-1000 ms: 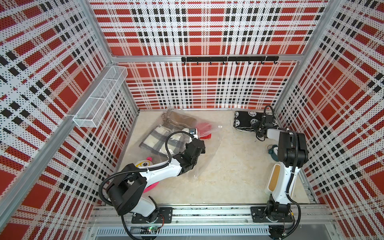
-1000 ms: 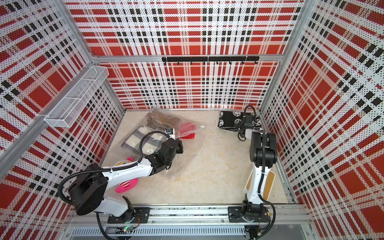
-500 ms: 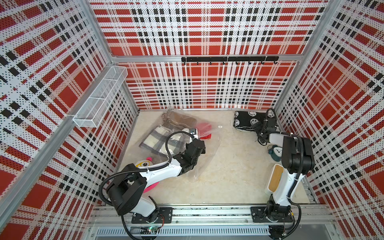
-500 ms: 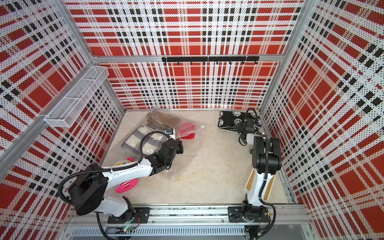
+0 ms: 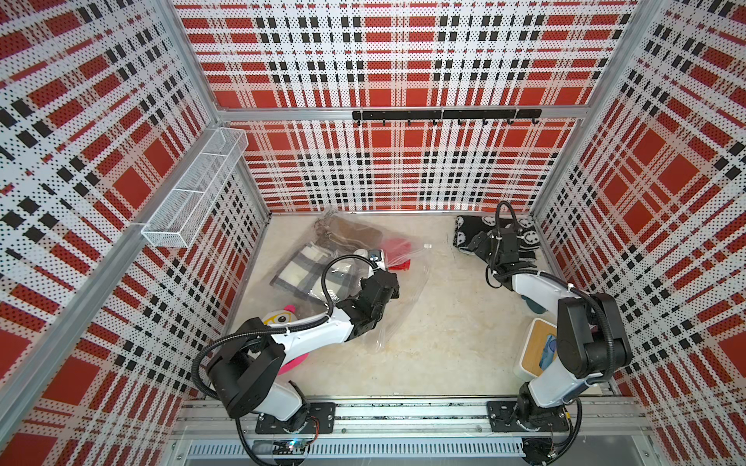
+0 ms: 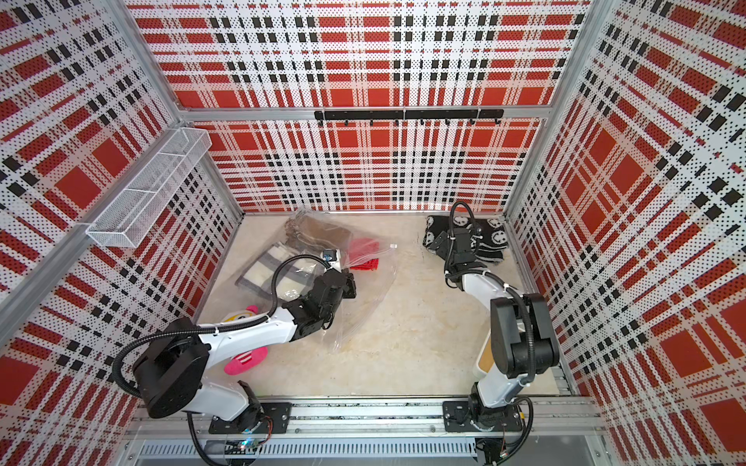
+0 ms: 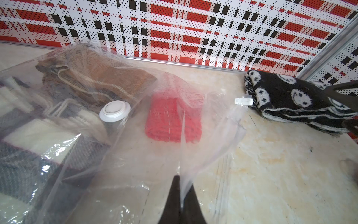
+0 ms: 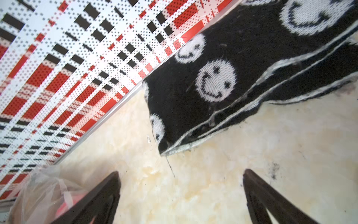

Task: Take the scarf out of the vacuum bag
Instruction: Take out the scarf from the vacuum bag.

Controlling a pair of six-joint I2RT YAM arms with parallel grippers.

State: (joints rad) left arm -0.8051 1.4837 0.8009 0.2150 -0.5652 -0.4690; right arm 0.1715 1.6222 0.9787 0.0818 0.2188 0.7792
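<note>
Gaping right tool (image 8: 181, 171) apart from scarf (image 8: 213, 81) edge

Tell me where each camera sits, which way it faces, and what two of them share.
Both top views: high above the front rail, looking down on the table; both arms show whole.
Left wrist: low over the table, facing the back wall; the left gripper shows shut on the vacuum bag.
Right wrist: low over the table, facing the back wall aslant; the right gripper shows open and empty.
Shared: both wrist views show the smiley scarf, outside the bag.
</note>
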